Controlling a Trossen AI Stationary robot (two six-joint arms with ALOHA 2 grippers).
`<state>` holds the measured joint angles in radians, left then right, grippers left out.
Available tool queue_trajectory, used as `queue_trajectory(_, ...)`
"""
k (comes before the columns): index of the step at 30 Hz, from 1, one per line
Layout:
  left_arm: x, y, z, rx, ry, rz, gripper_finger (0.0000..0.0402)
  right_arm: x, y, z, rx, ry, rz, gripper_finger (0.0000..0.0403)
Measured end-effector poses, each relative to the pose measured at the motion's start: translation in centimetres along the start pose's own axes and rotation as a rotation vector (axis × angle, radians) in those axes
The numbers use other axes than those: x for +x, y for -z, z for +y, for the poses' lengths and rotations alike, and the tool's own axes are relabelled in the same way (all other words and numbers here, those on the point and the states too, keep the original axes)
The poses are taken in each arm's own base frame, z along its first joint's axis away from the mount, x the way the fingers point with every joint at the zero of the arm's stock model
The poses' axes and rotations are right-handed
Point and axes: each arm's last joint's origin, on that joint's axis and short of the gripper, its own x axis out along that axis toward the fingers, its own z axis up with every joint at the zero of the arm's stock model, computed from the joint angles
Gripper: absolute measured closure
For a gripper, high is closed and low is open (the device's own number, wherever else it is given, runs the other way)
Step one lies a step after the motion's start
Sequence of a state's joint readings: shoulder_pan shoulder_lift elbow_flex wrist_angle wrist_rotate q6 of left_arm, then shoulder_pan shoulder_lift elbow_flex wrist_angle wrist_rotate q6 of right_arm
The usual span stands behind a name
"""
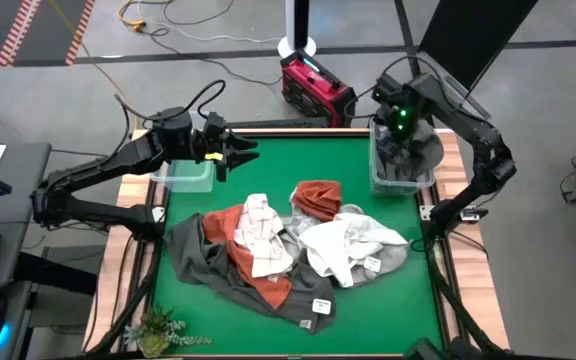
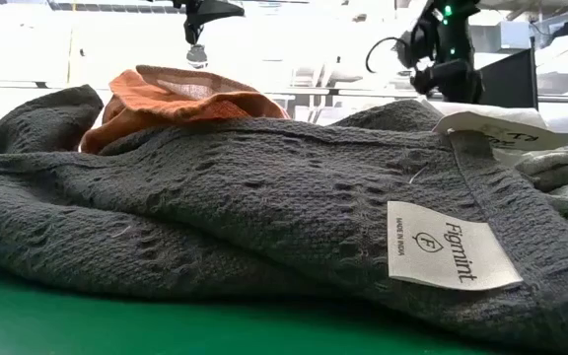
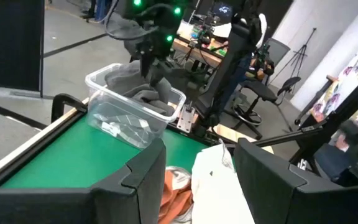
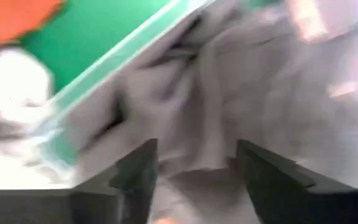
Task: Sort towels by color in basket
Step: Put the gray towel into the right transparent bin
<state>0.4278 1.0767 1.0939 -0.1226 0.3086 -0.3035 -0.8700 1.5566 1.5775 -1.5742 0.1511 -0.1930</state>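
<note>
Several towels lie heaped on the green table: a dark grey one, a rust orange one, a white one with grey checks, a white one and a light grey one. A grey towel lies bunched in the clear bin at the far right. My right gripper points down over that bin, fingers apart above the grey cloth. My left gripper hovers open at the far left, holding nothing.
A second clear bin stands at the table's far left, below my left arm. A small green plant sits at the near left corner. Wooden rails edge the table. A red box stands on the floor beyond the far edge.
</note>
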Motion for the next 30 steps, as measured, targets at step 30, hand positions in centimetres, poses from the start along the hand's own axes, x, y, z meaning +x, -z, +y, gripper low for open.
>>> queue_trajectory(30,0.3,0.4,-1.4,0.060,0.077,0.025,0.0221,1.0,-0.9,-1.1,-0.182,0.258,0.116,0.0113)
